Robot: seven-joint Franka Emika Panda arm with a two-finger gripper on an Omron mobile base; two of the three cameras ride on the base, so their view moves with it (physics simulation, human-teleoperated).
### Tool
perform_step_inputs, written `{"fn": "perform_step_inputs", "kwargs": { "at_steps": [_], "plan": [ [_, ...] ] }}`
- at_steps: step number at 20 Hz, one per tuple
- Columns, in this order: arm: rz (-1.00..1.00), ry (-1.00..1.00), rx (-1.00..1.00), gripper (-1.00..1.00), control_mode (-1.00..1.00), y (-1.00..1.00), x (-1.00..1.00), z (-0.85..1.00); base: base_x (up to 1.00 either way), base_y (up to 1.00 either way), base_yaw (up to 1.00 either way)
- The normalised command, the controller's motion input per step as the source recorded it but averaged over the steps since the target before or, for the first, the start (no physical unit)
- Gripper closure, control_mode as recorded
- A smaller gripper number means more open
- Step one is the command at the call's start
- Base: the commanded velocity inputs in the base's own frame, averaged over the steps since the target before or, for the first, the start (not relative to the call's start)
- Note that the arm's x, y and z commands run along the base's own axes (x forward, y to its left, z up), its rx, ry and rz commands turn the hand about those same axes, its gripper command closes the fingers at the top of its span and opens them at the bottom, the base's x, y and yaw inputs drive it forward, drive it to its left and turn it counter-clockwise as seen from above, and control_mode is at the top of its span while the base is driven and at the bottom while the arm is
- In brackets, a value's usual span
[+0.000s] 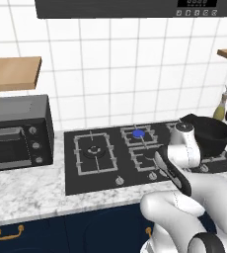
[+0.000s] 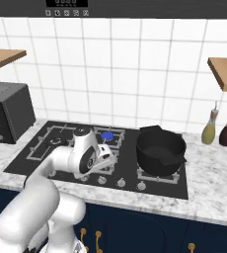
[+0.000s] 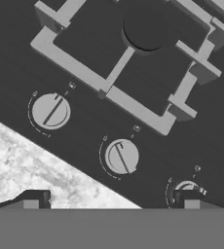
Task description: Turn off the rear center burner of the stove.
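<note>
Rear center burner (image 1: pixel 138 133) sits mid-back on stove (image 1: pixel 86 180), blue centre lit. Hand view: gripper (image 3: pixel 111 199) open above the front knobs (image 3: pixel 121 156), right fingertip (image 3: pixel 191 198) seemingly over one; base views hide the fingers behind the wrist

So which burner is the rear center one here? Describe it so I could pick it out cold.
Start at the stove, the black glass cooktop set in the marble counter between the toaster oven and the oil bottles. Look at its back row, nearest the tiled wall, in the middle. The rear center burner sits in a small square grey grate and has a bright blue centre; its neighbours have dark centres.
</note>
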Motion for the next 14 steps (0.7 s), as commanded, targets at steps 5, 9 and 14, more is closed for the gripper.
{"fn": "perform_step_inputs", "kwargs": {
  "at_steps": [5,9,14],
  "plan": [
    [0.00,0.14,0.00,-1.00,-1.00,0.00,0.08,-0.28,0.00,0.00,0.00],
    [0.00,0.02,0.00,-1.00,-1.00,-0.05,0.00,-0.09,0.00,0.00,0.00],
    [0.00,0.00,0.00,-1.00,-1.00,-0.16,0.06,-0.25,0.00,0.00,0.00]
  ]
}}
